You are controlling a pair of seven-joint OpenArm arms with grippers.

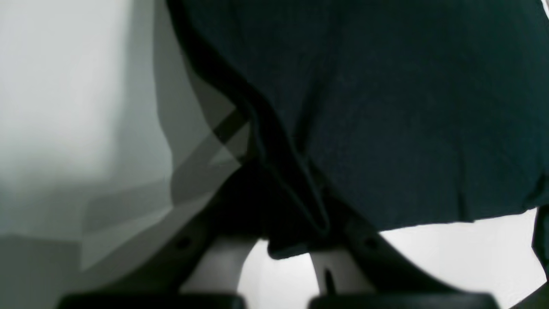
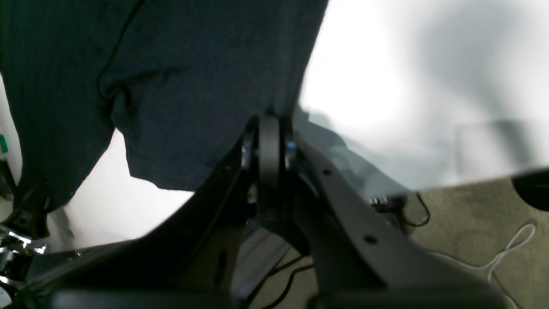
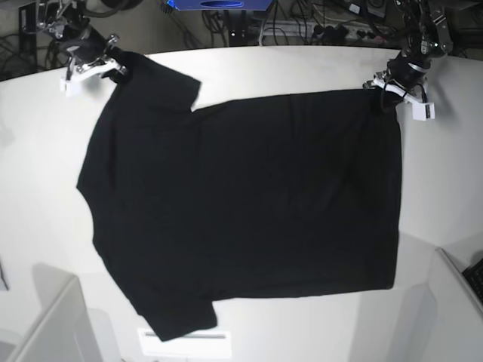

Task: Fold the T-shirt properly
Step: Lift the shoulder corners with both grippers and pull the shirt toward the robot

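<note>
Lying spread over a white table point(image 3: 45, 173): one black T-shirt point(image 3: 249, 204), plain side up, sleeves toward the base view's left, hem toward its right, the cloth mostly flat with faint creases. Item, left gripper point(image 3: 389, 89), at the far right corner of the garment in the base view: jaws closed on the T-shirt's hem corner; the left wrist view shows a folded lip of dark fabric point(image 1: 296, 201) pinched between the two black fingers point(image 1: 369, 244), with the rest of the cloth rising away above them. Item, right gripper point(image 3: 113, 66), at the far left corner in the base view: jaws closed on the upper sleeve's edge; the right wrist view shows the fingers pressed together at the cloth's border point(image 2: 269, 124), dark fabric hanging to their left. Item, cables and equipment point(image 3: 249, 19) along the table's far edge, beyond both arms. Item, a pale printed sheet point(image 3: 181, 343) peeping out under the near sleeve.
</note>
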